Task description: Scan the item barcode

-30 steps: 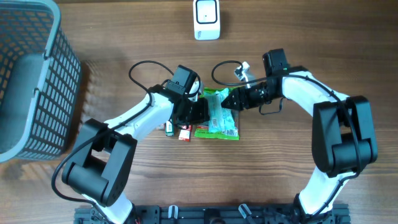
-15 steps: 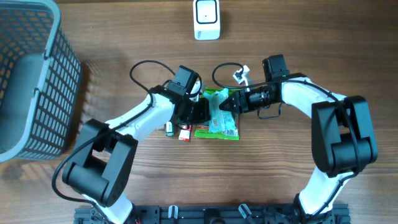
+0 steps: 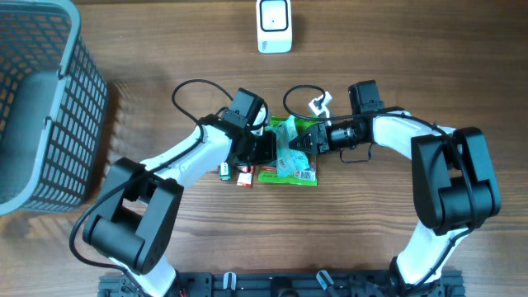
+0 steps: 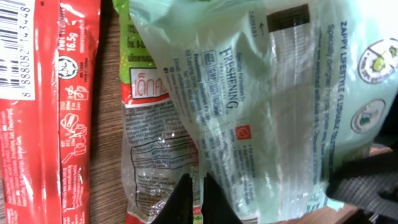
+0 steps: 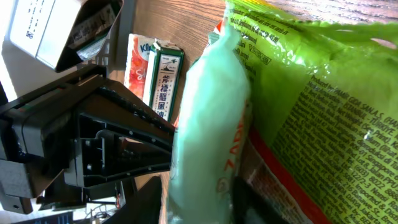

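Wooden table [image 3: 165,49]: my right gripper [image 5: 196,205] straddles the pale packet [image 4: 280,112], part-open; left gripper [image 4: 193,196] alongside, pinched closed.

Wooden table [image 3: 165,49] with grey basket [image 3: 82,107] at left, white scanner [image 3: 273,25] at far edge, snack packets [image 3: 287,172] mid-table.

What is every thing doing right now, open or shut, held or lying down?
Left gripper, shut.
Right gripper, open, astride the pale green packet.
Pale green packet, on top of the bright green packet.
Bright green packet, flat, partly covered.
Red packet, lying flat, untouched.
Scanner, off alone, untouched.
Basket, upright.
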